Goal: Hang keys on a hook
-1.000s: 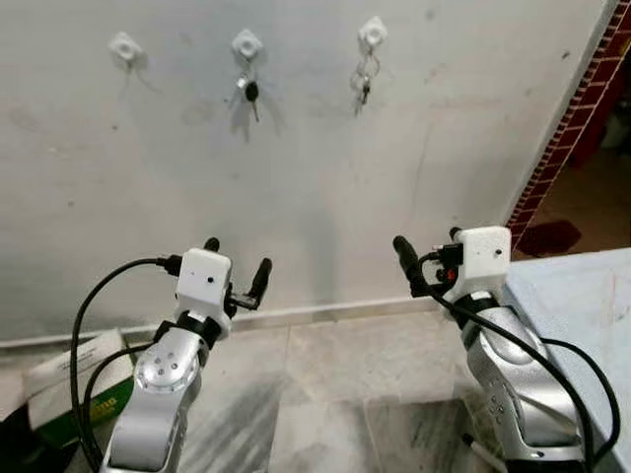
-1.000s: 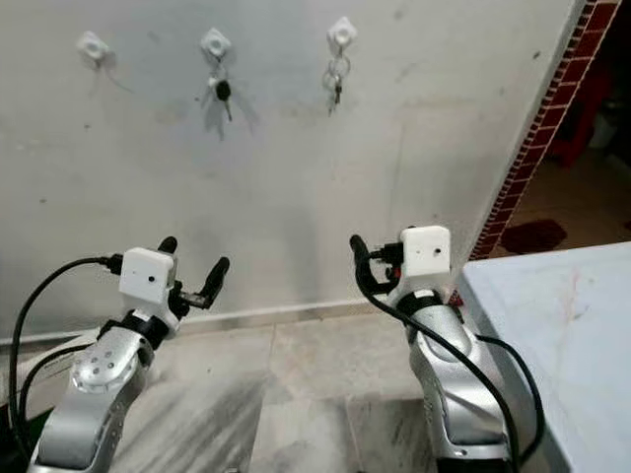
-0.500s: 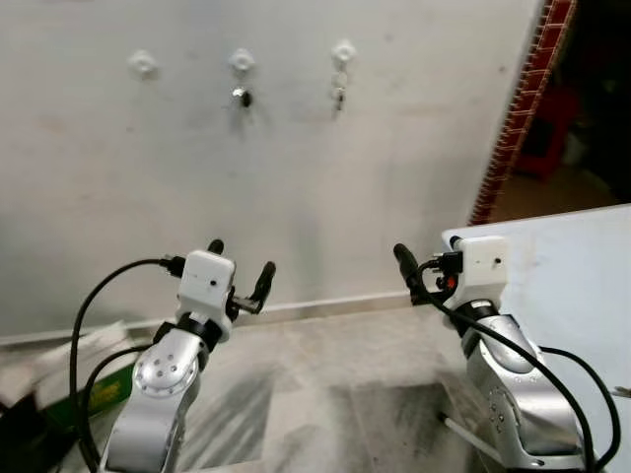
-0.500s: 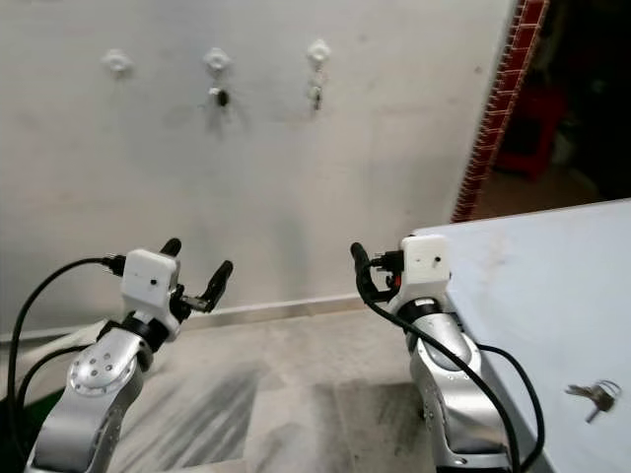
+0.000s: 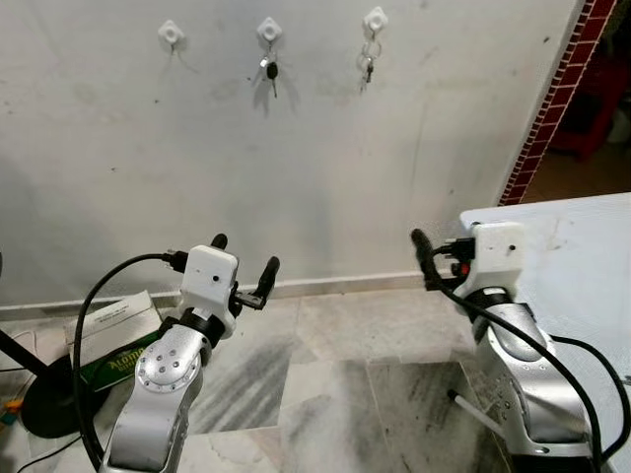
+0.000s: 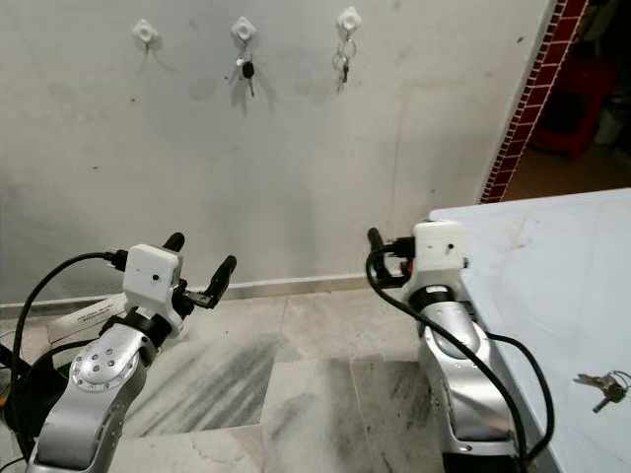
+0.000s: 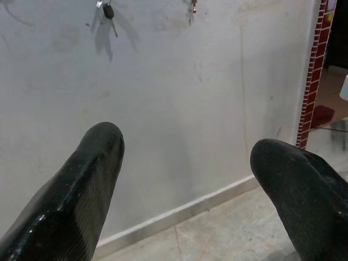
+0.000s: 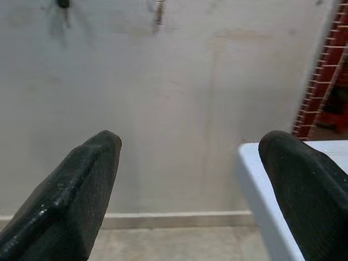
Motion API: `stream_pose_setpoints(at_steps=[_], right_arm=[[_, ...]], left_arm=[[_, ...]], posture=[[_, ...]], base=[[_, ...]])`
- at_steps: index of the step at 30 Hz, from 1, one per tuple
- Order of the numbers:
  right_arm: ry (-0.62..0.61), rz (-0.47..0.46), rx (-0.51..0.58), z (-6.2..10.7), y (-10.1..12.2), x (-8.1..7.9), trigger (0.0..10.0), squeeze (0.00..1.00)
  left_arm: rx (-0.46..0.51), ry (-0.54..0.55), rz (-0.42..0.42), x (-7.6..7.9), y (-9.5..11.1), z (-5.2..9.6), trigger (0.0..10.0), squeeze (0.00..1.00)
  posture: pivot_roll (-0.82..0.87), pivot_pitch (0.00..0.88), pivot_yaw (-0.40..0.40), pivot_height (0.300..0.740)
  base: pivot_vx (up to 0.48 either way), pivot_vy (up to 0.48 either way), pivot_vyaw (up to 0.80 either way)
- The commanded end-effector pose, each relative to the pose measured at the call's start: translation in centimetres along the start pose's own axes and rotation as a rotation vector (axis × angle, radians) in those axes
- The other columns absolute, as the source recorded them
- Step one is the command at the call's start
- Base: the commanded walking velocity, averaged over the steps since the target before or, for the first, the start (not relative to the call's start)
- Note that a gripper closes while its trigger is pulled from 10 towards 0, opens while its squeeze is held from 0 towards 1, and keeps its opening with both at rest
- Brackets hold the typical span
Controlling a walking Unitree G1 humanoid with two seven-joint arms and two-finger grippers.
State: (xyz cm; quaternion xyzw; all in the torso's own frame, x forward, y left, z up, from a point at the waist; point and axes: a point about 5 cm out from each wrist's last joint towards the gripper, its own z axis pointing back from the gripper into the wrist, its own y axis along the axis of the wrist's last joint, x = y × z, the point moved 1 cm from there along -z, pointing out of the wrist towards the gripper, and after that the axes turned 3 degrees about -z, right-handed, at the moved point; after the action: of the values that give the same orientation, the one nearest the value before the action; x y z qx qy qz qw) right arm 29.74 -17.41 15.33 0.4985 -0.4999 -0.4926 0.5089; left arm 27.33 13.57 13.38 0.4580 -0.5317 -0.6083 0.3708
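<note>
Both grippers empty, facing the hook wall.
Left gripper (image 5: 243,268) and right gripper (image 8: 190,179) spread apart; keys (image 6: 601,383) lie near the table's (image 6: 532,266) left edge, seemingly one bunch.

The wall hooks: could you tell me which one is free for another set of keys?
The leftmost hook is bare. The middle hook and right hook each already carry keys. A loose key set lies on the table.
</note>
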Motion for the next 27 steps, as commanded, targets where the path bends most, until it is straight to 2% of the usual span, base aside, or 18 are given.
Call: stream_pose_setpoints(at_steps=[1,13,16,21,25,27], right_arm=[[0.004,-0.003,0.006,-0.3,0.3,-0.5,10.0,0.0],[0.007,-0.009,-0.007,-0.2,0.1,-1.0,10.0,0.0],[-0.045,0.022,0.006,0.0,0.4,0.2,10.0,0.0],[-0.077,0.048,0.003,0.2,0.4,1.1,10.0,0.0],[-0.156,0.096,-0.001,0.2,0.6,2.8,10.0,0.0],[-0.179,0.106,-0.017,0.2,0.5,3.2,10.0,0.0]], left_arm=[[-0.022,-0.003,0.01,-0.3,-0.4,0.0,10.0,0.0],[-0.021,-0.027,0.016,0.0,-0.3,-0.2,10.0,0.0],[-0.021,-0.035,0.018,0.0,-0.2,-0.2,10.0,0.0],[-0.025,-0.05,0.037,0.1,-0.3,-0.2,10.0,0.0],[-0.031,-0.079,0.045,0.7,-0.4,-0.4,10.0,0.0],[-0.031,-0.085,0.044,0.9,-0.4,-0.5,10.0,0.0]], posture=[[0.03,0.0,0.064,0.74],[0.04,0.0,0.067,0.74],[0.03,0.0,0.067,0.74],[0.03,0.0,0.067,0.74],[0.01,0.0,0.071,0.74],[0.01,0.0,0.071,0.74]], base=[[0.0,0.0,0.0],[0.0,0.0,0.0],[0.0,0.0,0.0],[0.0,0.0,0.0],[0.0,0.0,0.0],[0.0,0.0,-0.8]])
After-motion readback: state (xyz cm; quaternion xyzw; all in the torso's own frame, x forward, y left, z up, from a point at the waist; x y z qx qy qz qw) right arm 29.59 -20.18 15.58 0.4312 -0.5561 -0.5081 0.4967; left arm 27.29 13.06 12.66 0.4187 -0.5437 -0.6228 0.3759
